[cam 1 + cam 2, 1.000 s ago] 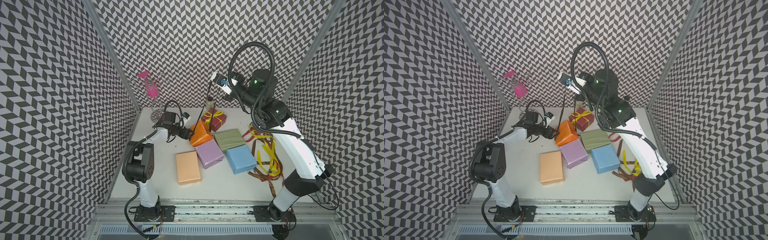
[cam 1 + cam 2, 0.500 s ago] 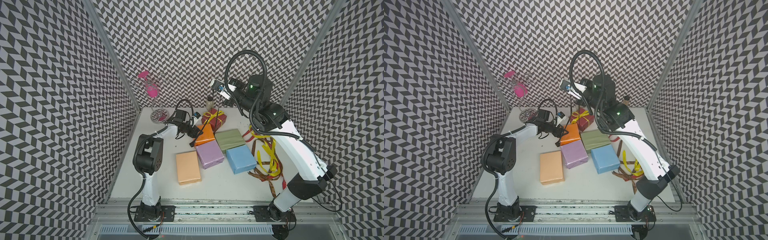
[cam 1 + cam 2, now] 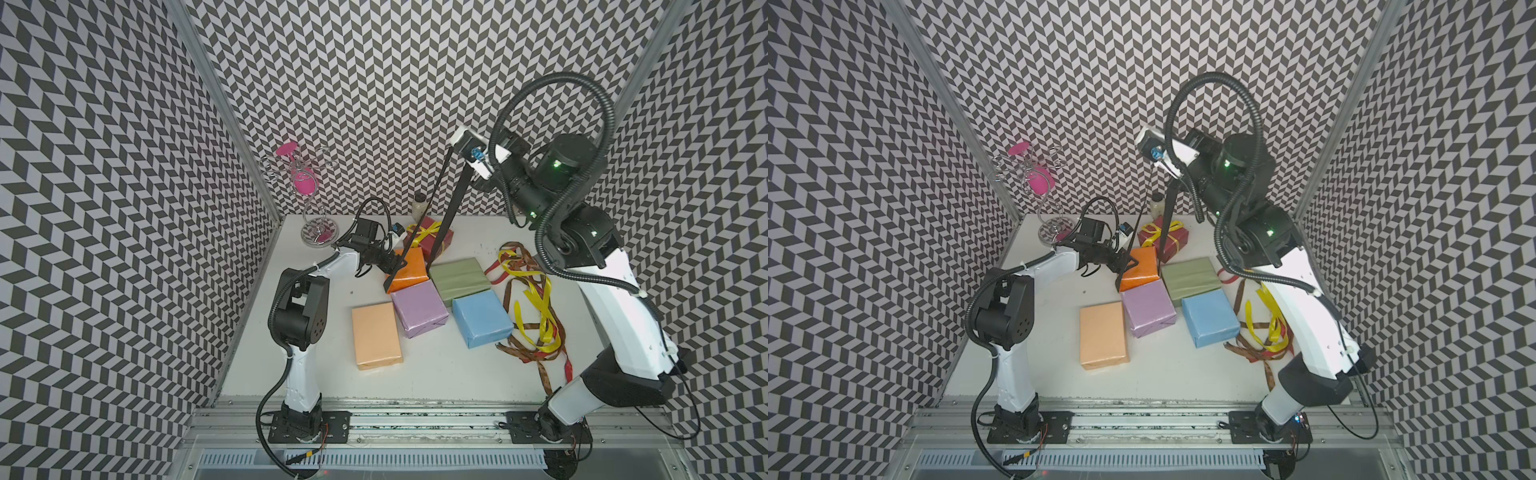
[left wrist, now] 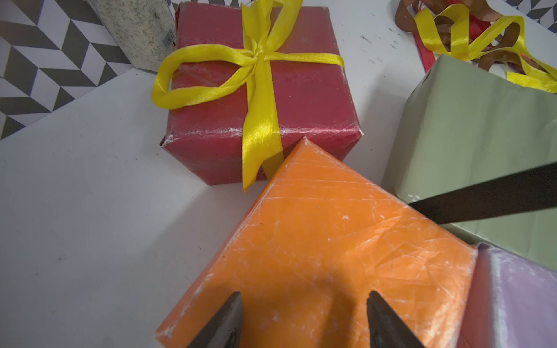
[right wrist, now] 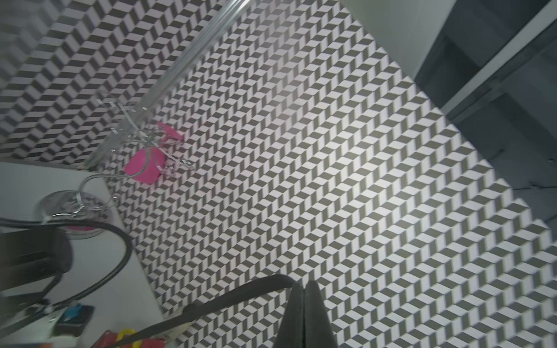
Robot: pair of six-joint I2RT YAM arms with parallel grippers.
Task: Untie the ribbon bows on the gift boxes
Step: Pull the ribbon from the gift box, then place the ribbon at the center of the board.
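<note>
My right gripper (image 3: pixel 454 145) is raised high near the back wall, shut on the black ribbon (image 3: pixel 440 208). Two strands of it run taut down to the orange box (image 3: pixel 409 270). In the right wrist view the fingers (image 5: pixel 304 289) are pressed together with the ribbon (image 5: pixel 226 298) trailing off. My left gripper (image 3: pixel 392 266) is open, its fingertips (image 4: pixel 232 319) spread over the orange box's top face (image 4: pixel 331 241). Behind it, the dark red box (image 4: pixel 211 120) keeps a tied yellow bow (image 4: pixel 259 57). The sage green (image 3: pixel 459 276), lilac (image 3: pixel 419 307), light blue (image 3: pixel 482 318) and peach (image 3: pixel 376 336) boxes lie bare.
A heap of loose yellow, brown and red ribbons (image 3: pixel 528 299) lies right of the boxes, by the right arm. A spice jar (image 3: pixel 419 205) stands at the back wall. A wire stand with pink pieces (image 3: pixel 307 195) occupies the back left corner.
My left gripper moved right onto the orange box, which went from tipped up to lying flat. The right gripper shifted slightly right and up, keeping the black ribbon taut.
</note>
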